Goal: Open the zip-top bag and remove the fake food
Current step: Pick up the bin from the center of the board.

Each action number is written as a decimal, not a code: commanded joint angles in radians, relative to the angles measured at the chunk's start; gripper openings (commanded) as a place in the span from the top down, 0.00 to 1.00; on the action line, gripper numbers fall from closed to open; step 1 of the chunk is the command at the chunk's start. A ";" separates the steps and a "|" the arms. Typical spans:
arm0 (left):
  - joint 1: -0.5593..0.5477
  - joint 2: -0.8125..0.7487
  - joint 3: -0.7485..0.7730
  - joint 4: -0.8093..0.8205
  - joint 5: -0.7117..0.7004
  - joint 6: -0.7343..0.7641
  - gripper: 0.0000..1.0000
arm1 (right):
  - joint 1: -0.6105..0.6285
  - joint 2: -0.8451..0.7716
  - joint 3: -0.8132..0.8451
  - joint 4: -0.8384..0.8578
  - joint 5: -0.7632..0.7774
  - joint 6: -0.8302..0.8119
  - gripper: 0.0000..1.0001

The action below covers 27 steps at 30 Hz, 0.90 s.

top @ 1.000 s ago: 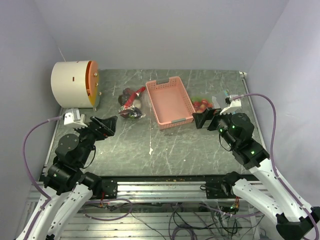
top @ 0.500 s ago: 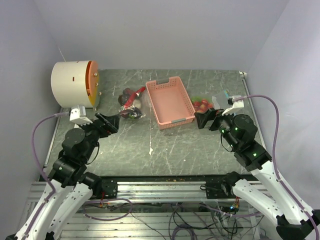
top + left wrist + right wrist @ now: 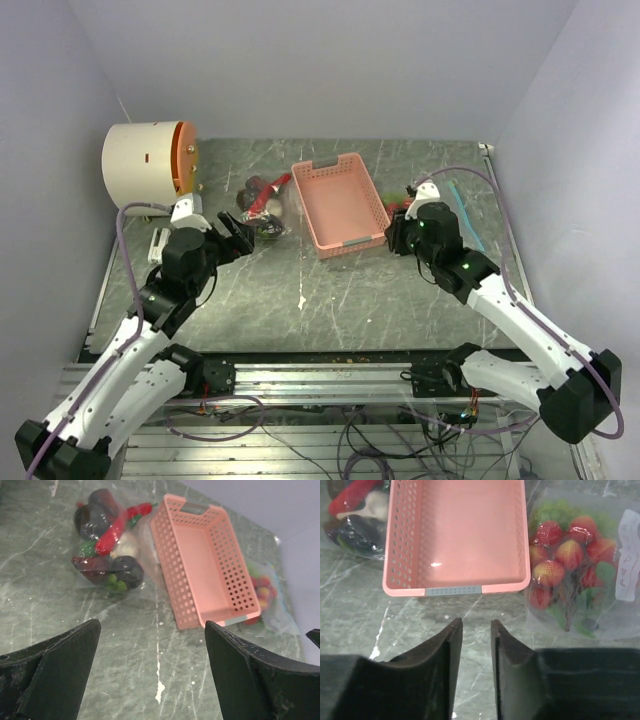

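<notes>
Two robot arms reach over a green marbled surface [image 3: 50,605], with no bag taken hold of yet. The left tool [image 3: 151,630] hangs above the surface with its fingers spread wide and nothing between them. The right tool [image 3: 476,625] has its fingers drawn almost together, with only a thin gap, and pinches nothing. The fake food lies sealed in two clear zip-top bags. Ahead and slightly left of the left tool lies the bag of dark vegetables [image 3: 107,555], holding purple lumps, a red chilli and bits of green. Ahead and to the right of the right tool, beyond its fingertips, lies the bag of red fruit [image 3: 570,565], packed with strawberry-like pieces and green leaves and carrying a white label [image 3: 630,555]. A pink slotted basket [image 3: 400,535] sits directly ahead of the right tool, between the two bags. The toys look light, hard and smooth, so they will probably shift and roll inside the limp, slippery film. A pinch on a bulge would likely slide off. The better hold seems to be the flat, empty plastic near the mouth of a bag, one tool on each lip. A pale blue strip [image 3: 465,212] beyond the right tool may be that bag's zip edge, though this is uncertain.
</notes>
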 commanded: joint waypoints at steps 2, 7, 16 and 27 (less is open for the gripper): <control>-0.008 0.113 0.036 0.023 -0.090 -0.026 0.03 | 0.001 0.121 0.015 0.076 0.067 -0.032 0.46; -0.009 0.228 0.068 0.025 -0.102 -0.041 0.04 | 0.002 0.288 0.072 0.117 0.106 -0.024 0.25; -0.014 0.348 0.105 0.080 -0.100 -0.041 0.09 | 0.001 0.507 0.210 0.193 0.071 -0.031 0.39; -0.162 0.698 0.315 0.082 -0.203 -0.102 0.10 | -0.037 0.602 0.297 0.203 0.068 -0.040 0.60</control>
